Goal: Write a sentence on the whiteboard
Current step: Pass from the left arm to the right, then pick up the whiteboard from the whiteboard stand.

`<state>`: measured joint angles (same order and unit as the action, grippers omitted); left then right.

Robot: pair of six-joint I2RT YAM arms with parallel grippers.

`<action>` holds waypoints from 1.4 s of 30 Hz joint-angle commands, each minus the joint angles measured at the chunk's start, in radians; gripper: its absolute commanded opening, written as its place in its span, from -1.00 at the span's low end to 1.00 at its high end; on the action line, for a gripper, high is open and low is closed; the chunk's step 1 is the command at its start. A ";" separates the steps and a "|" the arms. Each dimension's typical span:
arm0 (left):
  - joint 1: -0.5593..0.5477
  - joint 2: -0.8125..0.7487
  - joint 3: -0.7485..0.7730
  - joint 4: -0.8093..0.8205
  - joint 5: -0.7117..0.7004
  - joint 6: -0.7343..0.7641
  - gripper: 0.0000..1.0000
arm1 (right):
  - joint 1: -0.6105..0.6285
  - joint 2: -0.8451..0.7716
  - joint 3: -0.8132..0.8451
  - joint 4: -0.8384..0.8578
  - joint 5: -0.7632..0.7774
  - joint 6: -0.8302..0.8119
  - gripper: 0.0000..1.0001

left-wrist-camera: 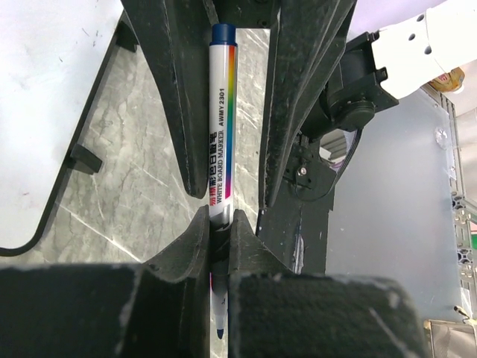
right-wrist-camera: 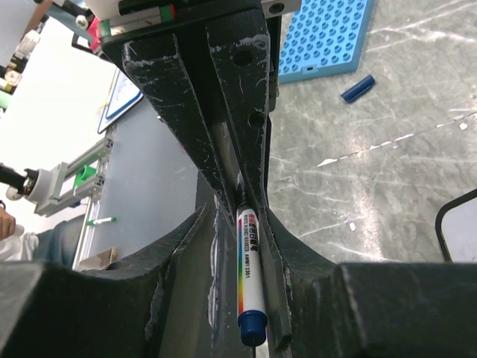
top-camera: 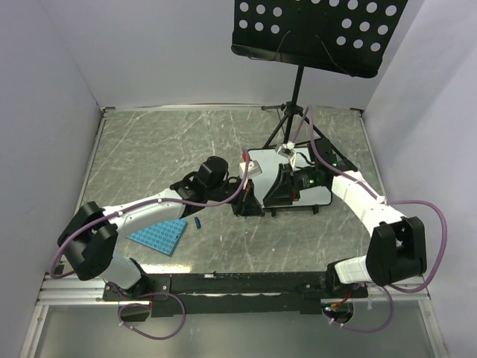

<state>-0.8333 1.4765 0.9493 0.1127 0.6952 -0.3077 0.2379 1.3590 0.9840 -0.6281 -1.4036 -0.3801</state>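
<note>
The whiteboard [top-camera: 298, 160] stands on short black feet mid-table, partly hidden behind both grippers; its corner shows in the left wrist view [left-wrist-camera: 45, 89] and the right wrist view [right-wrist-camera: 460, 233]. No writing shows on it; the sentence is not visible. My left gripper [top-camera: 250, 200] [left-wrist-camera: 218, 224] is shut on a white marker [left-wrist-camera: 222, 127] with a rainbow stripe, its uncapped blue tip pointing back toward my left wrist. My right gripper [top-camera: 274, 190] [right-wrist-camera: 238, 212] faces it, jaws open around the marker's [right-wrist-camera: 250, 268] blue rear end with small gaps either side.
The marker's blue cap [top-camera: 198, 222] [right-wrist-camera: 358, 87] lies on the table left of the grippers. A blue studded plate [top-camera: 159, 236] [right-wrist-camera: 324, 33] lies beside it. A black perforated music stand [top-camera: 320, 30] rises behind the board, its tripod legs at the board's back.
</note>
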 commanded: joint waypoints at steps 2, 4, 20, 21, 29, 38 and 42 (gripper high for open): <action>0.010 -0.018 0.029 0.013 0.024 0.018 -0.98 | 0.018 0.017 0.048 -0.039 0.011 -0.065 -0.24; 0.013 -0.024 0.026 0.013 0.024 0.019 -0.98 | 0.020 0.020 0.051 -0.045 0.018 -0.068 -0.26; 0.017 -0.024 0.025 0.011 0.041 0.018 -0.98 | 0.020 0.023 0.061 -0.061 0.000 -0.078 -0.90; 0.019 -0.025 0.026 0.013 0.037 0.012 -0.95 | 0.021 0.022 0.061 -0.062 -0.001 -0.080 -0.99; 0.034 -0.103 -0.003 0.067 -0.039 -0.037 -0.16 | 0.015 0.002 0.059 -0.058 -0.003 -0.085 -1.00; 0.102 -0.366 -0.150 0.139 -0.235 -0.096 0.76 | -0.052 -0.080 0.032 -0.004 0.003 -0.043 -1.00; 0.154 -0.516 -0.237 0.170 -0.338 -0.163 0.93 | -0.089 -0.123 0.019 0.011 0.011 -0.034 -1.00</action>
<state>-0.7200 1.0676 0.7753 0.2131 0.4892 -0.4026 0.1856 1.3144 1.0004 -0.6685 -1.3739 -0.4091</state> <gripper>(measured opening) 0.964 0.207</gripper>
